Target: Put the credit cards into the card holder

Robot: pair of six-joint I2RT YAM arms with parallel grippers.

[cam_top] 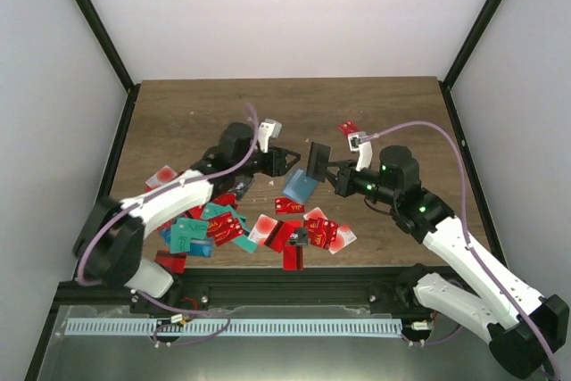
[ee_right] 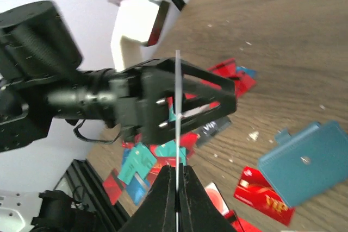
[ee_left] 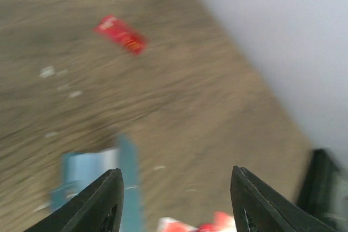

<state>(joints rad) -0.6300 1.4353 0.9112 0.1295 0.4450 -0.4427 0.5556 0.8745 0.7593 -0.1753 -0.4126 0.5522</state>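
The teal-blue card holder (cam_top: 299, 186) lies on the wooden table between the two grippers. It also shows in the right wrist view (ee_right: 307, 161) and, blurred, in the left wrist view (ee_left: 92, 172). My right gripper (cam_top: 335, 176) is shut on a dark card (cam_top: 317, 162) held upright above the table; the right wrist view shows this card edge-on (ee_right: 178, 107) between the closed fingers (ee_right: 178, 167). My left gripper (cam_top: 285, 162) is open and empty just left of that card, its jaws wide apart (ee_left: 174, 172). Several red and teal credit cards (cam_top: 259, 225) lie scattered near the front.
One red card (cam_top: 348, 128) lies apart at the back right, also in the left wrist view (ee_left: 120, 33). Another red card (cam_top: 162, 176) lies at the far left. A black rail (cam_top: 294, 287) runs along the table's front edge. White walls enclose the table.
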